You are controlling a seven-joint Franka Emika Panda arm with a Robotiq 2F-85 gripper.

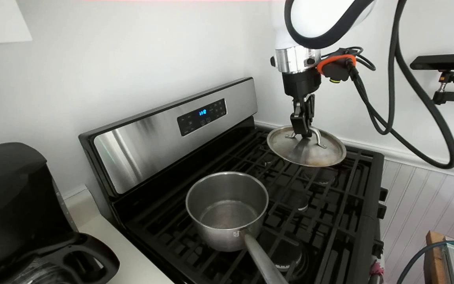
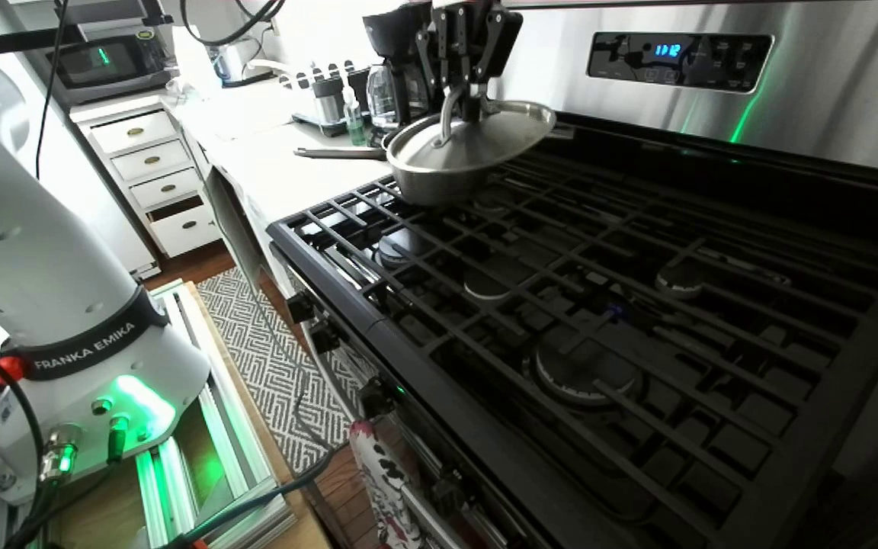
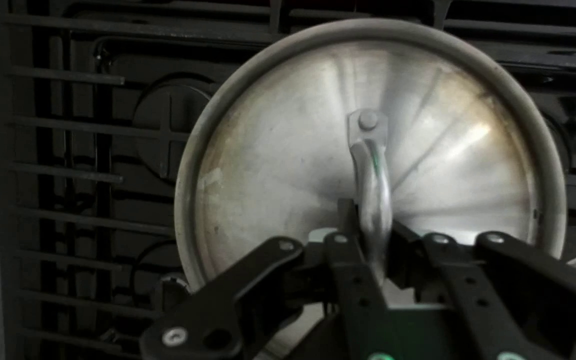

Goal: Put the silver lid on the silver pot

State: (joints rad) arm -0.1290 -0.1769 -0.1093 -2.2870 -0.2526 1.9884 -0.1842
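Note:
The silver lid (image 1: 309, 152) is a round, shallow metal lid with an arched metal handle. My gripper (image 1: 305, 132) is shut on that handle and holds the lid, slightly tilted, above the stove grates. In the wrist view the handle stands between the fingers (image 3: 374, 220), and the lid (image 3: 288, 150) fills the middle. The silver pot (image 1: 221, 236) stands upright and open on the grates, its long handle toward the camera. The lid is apart from it, off to one side. In an exterior view the lid (image 2: 477, 145) partly hides the pot (image 2: 439, 187).
The black gas stove (image 1: 341, 197) has raised grates and a back panel (image 1: 160, 146) with a display. A black coffee maker (image 1: 10, 197) stands on the counter beside it. A patterned towel (image 2: 382, 480) hangs at the stove front. The robot base (image 2: 104, 412) stands opposite the stove.

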